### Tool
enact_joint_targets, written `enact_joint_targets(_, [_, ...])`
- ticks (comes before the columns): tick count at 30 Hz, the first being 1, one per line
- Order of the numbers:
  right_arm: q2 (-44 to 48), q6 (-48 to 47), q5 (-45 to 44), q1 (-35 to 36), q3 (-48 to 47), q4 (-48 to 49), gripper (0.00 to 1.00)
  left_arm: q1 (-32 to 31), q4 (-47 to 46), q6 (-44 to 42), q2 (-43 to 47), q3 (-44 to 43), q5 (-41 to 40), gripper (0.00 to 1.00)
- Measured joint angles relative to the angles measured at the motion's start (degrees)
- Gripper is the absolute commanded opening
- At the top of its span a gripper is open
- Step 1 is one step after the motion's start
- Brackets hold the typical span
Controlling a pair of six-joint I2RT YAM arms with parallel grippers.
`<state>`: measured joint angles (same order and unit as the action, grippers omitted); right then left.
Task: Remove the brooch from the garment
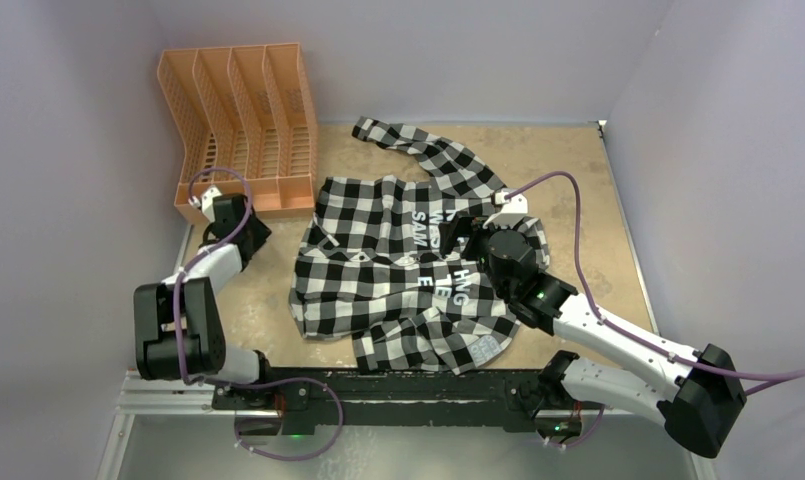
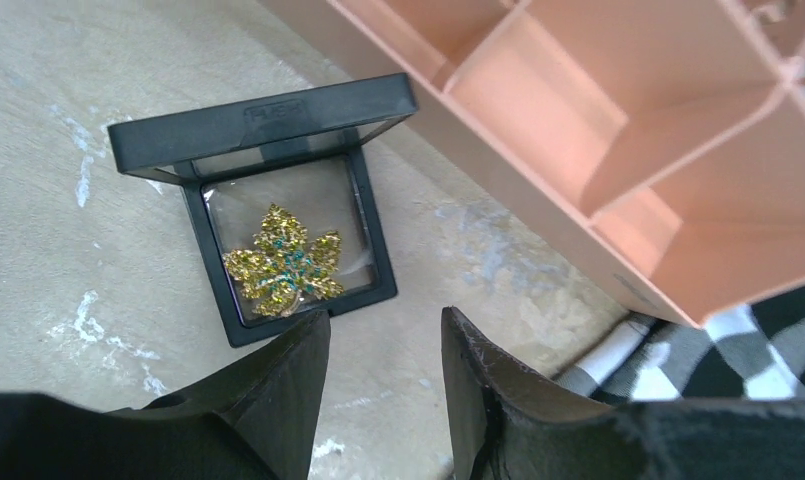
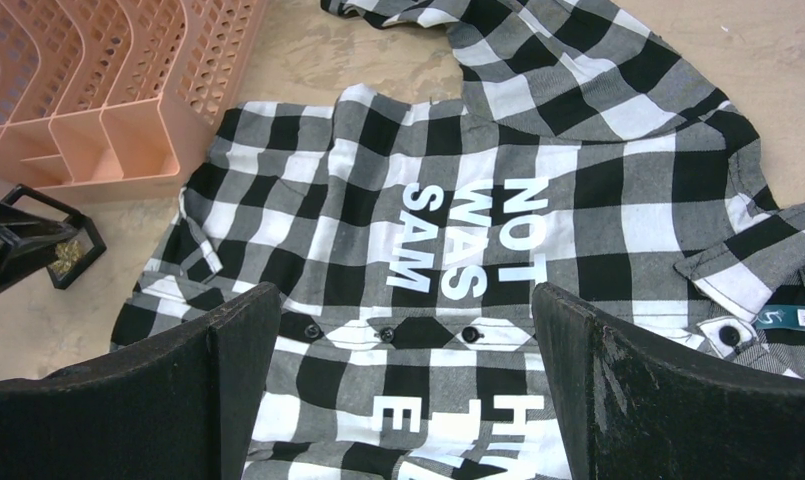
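The brooch (image 2: pixel 283 262), a gold leaf-shaped pin with teal stones, lies inside a small black display box (image 2: pixel 203 250) whose lid stands raised, on the bare table beside the garment. From the right wrist it shows as a gold speck (image 3: pixel 66 256). My left gripper (image 2: pixel 383 330) hovers just in front of the box, open, with only table between its fingers. The garment (image 1: pixel 378 270), a black-and-white check shirt with white lettering, lies spread mid-table. My right gripper (image 3: pixel 403 300) hangs wide open above the garment's (image 3: pixel 578 200) button placket, holding nothing.
An orange divided file organizer (image 1: pixel 243 120) lies at the back left, right behind the box and close to my left gripper (image 1: pixel 228 215). A corner of the shirt (image 2: pixel 718 350) reaches under the organizer's (image 2: pixel 618 130) edge. Grey walls enclose the table.
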<state>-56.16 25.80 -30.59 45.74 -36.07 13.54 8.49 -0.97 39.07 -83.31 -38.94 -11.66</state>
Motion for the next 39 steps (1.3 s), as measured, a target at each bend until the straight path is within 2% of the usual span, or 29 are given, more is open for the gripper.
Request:
enact_joint_targets(12, [0.5, 0.0, -5.1, 0.0, 0.0, -2.2, 0.98, -0.3, 9.7, -10.3, 20.1, -5.1, 2.1, 0.49])
enact_joint_targets(17, [0.3, 0.0, -10.0, 0.0, -0.4, -5.6, 0.98, -1.8, 12.8, -15.1, 28.2, -7.1, 2.4, 0.61])
enact_joint_targets(20, [-0.2, 0.2, -13.2, 0.0, -1.4, -7.9, 0.98, -6.2, 13.8, -17.6, 32.3, -7.4, 0.7, 0.67])
enact_joint_targets(24, [-1.5, 1.2, -17.6, 0.0, -3.6, -11.7, 0.98, -14.0, 15.2, -21.2, 38.6, -6.9, -3.3, 0.82])
enact_joint_targets(29, [-1.4, 4.1, -23.0, 0.0, -5.8, -18.3, 0.98, -23.8, 14.1, -26.7, 52.8, -1.8, -10.2, 0.92])
enact_joint_targets(34, [1.2, 7.7, -28.2, 0.0, -9.2, -27.4, 0.98, -31.1, 12.4, -30.8, 68.5, 3.2, -19.7, 0.93])
enact_joint_targets(39, [5.8, 9.4, -32.5, -0.1, -14.9, -35.5, 0.98, -32.2, 12.9, -32.5, 77.3, 4.0, -23.8, 0.95])
